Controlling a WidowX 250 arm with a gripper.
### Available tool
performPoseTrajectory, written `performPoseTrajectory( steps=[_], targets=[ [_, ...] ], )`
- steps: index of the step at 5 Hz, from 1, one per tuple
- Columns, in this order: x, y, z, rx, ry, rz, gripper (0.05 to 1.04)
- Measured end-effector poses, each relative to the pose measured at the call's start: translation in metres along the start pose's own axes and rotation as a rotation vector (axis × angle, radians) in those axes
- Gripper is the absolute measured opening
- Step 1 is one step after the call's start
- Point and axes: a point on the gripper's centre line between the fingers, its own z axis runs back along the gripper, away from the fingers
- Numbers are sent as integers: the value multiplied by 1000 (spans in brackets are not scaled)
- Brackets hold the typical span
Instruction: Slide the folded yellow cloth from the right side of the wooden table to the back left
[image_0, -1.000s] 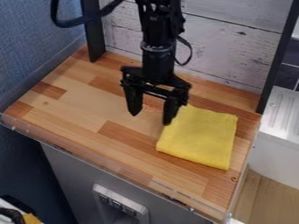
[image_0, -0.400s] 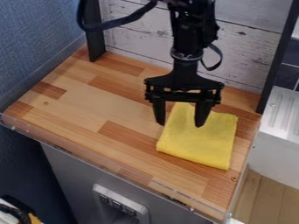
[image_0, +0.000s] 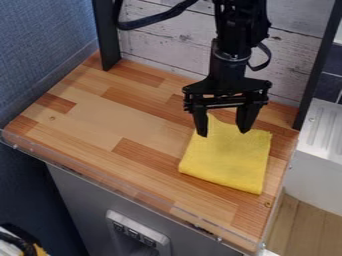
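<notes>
While the gripper (image_0: 223, 133) hangs above the yellow cloth (image_0: 227, 162), it gapes wide, empty. Likely surest — a low, bunching pinch.

The jointed black robot arm (image_0: 230, 47) is cut off by the top edge between 12 and 1 o'clock, its base out of view. The thick black cable (image_0: 157, 21) also leaves there. The black two-finger gripper (image_0: 223, 133) covers part of the far edge of the folded yellow cloth (image_0: 230, 162); whether its tips touch the fabric cannot be told. Toward 1 o'clock, the arm hides some of the whitewashed plank wall (image_0: 157, 45). At 6 to 7 o'clock the bottom edge crops the silvery rectangular panel (image_0: 137, 220), its small dark details too tiny to read. The black, white and yellow item (image_0: 13, 245) at 7 o'clock is cropped, unidentifiable.
</notes>
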Motion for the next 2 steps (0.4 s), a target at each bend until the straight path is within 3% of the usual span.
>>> performPoseTrajectory(
  steps=[2],
  targets=[
    [-5, -8, 1, 15, 4, 110, 945]
  ],
)
